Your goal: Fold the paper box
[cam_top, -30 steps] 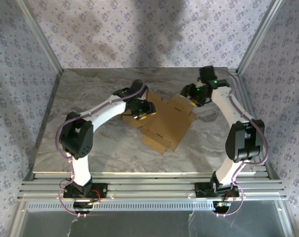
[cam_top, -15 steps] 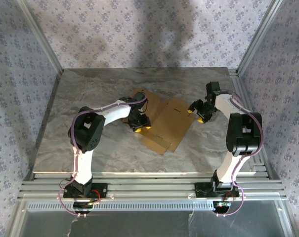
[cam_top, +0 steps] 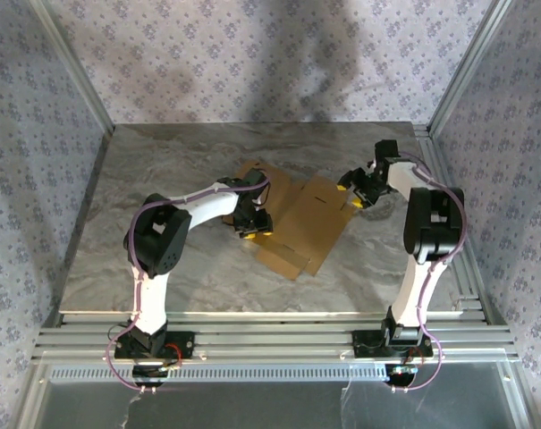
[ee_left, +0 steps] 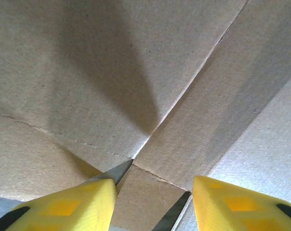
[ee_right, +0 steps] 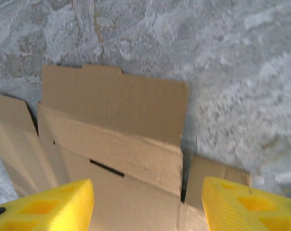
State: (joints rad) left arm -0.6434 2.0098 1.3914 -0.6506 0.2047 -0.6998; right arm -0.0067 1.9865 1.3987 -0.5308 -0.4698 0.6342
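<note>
Cardboard, thin, tan and matte, makes up the box, which lies as a mostly flat die-cut sheet in the middle of the grey marbled worktop, between the two arms.

At the sheet's left part, the left gripper points down at it. In the left wrist view its yellow fingers stand apart with nothing between them, close over a spot where a long crease meets shorter score lines. I cannot tell whether the tips touch the sheet.

At the right edge, the right gripper hangs over an end flap, jaws wide and empty. That flap has square corners and a stepped edge. The panel next to it carries a narrow dark slot and looks slightly raised along its fold.

The sheet is likely very light and fairly smooth, so it should slide on the polished stone unless one gripper pins it. It should bend readily along the scores but stay springy, so flaps may flop back. Free flap edges, lifted near a crease, look the best places to take hold. Pinching hard mid-panel could dent it.
</note>
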